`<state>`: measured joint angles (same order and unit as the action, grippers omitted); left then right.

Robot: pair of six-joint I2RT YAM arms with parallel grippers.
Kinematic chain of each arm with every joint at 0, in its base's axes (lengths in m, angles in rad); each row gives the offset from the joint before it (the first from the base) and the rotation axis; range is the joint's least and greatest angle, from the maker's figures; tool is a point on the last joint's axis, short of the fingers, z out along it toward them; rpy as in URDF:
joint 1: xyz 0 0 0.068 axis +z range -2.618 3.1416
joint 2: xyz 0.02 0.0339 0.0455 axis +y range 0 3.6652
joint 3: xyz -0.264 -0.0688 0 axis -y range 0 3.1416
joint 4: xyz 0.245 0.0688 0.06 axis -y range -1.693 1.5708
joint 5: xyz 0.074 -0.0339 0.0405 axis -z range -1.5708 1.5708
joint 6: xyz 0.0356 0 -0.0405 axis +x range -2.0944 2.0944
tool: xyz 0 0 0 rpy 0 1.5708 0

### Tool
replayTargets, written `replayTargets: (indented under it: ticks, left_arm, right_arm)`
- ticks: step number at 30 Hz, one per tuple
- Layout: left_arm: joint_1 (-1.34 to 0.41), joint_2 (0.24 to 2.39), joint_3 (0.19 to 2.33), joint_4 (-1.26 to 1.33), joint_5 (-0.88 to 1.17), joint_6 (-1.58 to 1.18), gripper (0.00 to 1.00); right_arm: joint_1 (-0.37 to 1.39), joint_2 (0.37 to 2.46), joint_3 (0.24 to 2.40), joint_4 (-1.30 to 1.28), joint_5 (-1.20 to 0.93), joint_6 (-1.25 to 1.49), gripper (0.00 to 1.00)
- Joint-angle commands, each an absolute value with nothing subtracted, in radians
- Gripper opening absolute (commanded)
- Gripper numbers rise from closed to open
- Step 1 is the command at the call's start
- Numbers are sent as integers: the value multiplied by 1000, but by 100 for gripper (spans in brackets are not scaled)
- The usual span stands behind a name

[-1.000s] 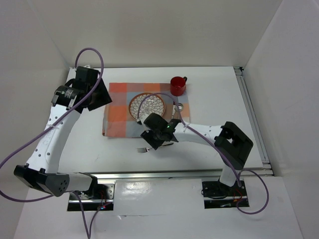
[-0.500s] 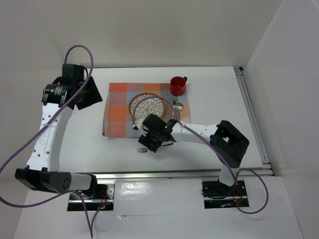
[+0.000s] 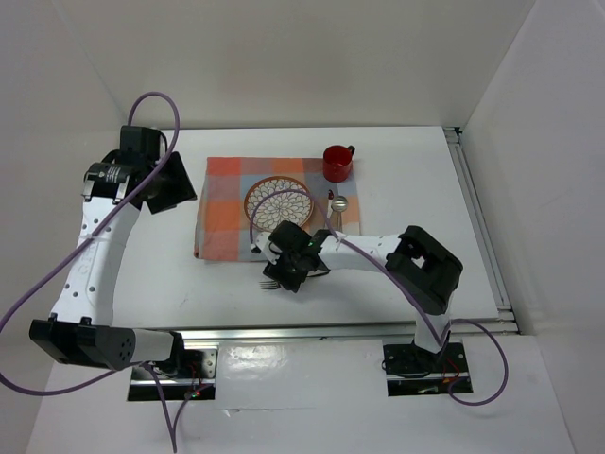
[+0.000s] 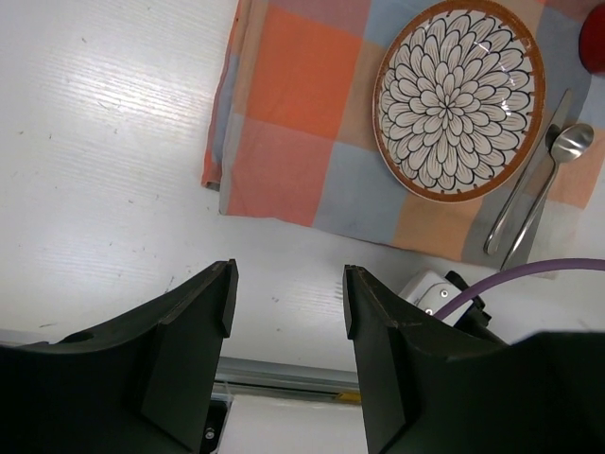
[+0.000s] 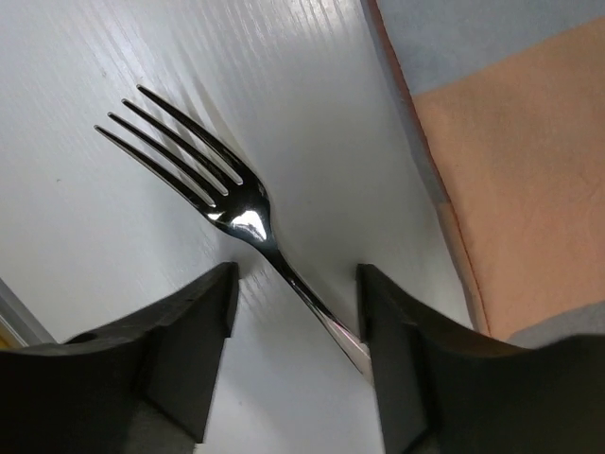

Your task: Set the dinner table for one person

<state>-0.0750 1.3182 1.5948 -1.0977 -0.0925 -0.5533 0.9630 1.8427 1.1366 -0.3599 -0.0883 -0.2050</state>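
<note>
A steel fork [image 5: 236, 203] lies on the white dinner table [image 3: 416, 180], just off the front edge of the checked cloth [image 3: 227, 208]. My right gripper [image 5: 298, 284] is low over it, open. Its fingers stand on either side of the fork's handle, and the handle runs close by the right finger [image 5: 397, 350]. From above, the right gripper [image 3: 284, 270] hides most of the fork [image 3: 268, 284]. A patterned plate [image 3: 280, 200], a spoon [image 3: 338, 203] and a red mug [image 3: 337, 163] sit on the cloth. My left gripper [image 4: 288, 284] hangs open and empty, high over the table to the left of the cloth.
A metal rail [image 3: 331, 331] runs along the table's near edge and another [image 3: 477, 208] along its right side. White walls close in the left, back and right. A knife [image 4: 534, 203] lies beside the spoon [image 4: 558, 156], right of the plate [image 4: 459, 99].
My left arm has swung away from the cloth toward the left wall. The right gripper has come down and turned a little over the fork, settling over its handle.
</note>
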Motion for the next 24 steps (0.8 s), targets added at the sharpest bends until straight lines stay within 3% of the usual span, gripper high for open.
replayTargets:
  ticks: [1, 8, 9, 24]
  left_arm:
    - [-72, 1285, 1588, -1080, -78, -548, 65]
    - [-72, 1285, 1638, -1091, -91, -557, 65]
    - [-72, 1285, 1650, -1091, -91, -557, 65]
    - [-72, 1295, 1669, -1100, -81, -557, 65]
  right_arm:
    - [957, 1852, 1124, -314, -103, -207, 60]
    - [948, 1842, 1124, -327, -161, -189, 40]
    - [948, 1842, 1124, -340, -172, -189, 33]
    - [948, 1882, 1295, -518, -224, -235, 11]
